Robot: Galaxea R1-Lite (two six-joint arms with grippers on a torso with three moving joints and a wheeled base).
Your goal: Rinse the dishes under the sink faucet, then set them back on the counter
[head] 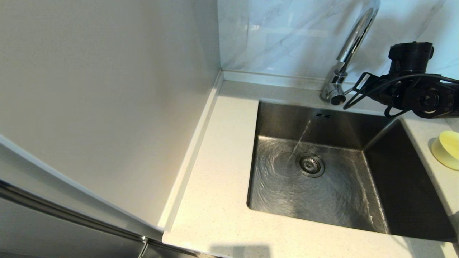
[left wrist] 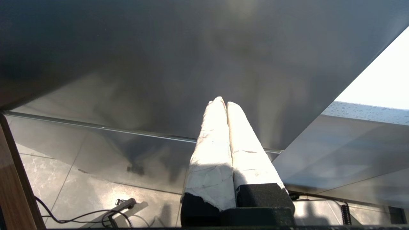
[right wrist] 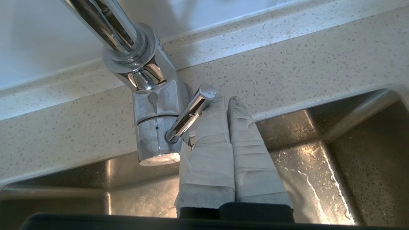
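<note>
The chrome sink faucet point(head: 353, 39) rises at the back of the steel sink point(head: 272, 118). A thin stream of water point(head: 300, 138) falls beside the drain strainer point(head: 310, 165) and swirls over the basin floor. My right arm point(head: 416, 93) reaches to the faucet's base. My right gripper point(right wrist: 227, 100) is shut and holds nothing; one finger lies against the side of the lever handle point(right wrist: 188, 115). The pastel-yellow bowl point(head: 448, 148) lies tilted on the counter right of the sink. The plate and chopsticks are out of view. My left gripper point(left wrist: 225, 103) is shut and empty, parked above counter level.
The speckled counter point(head: 218, 172) runs along the sink's left and front. A plain wall panel point(head: 107, 89) stands at the left and a marble wall point(head: 287, 36) behind. In the left wrist view a grey cabinet face point(left wrist: 191, 64) looms ahead, with cables on the floor point(left wrist: 96, 214).
</note>
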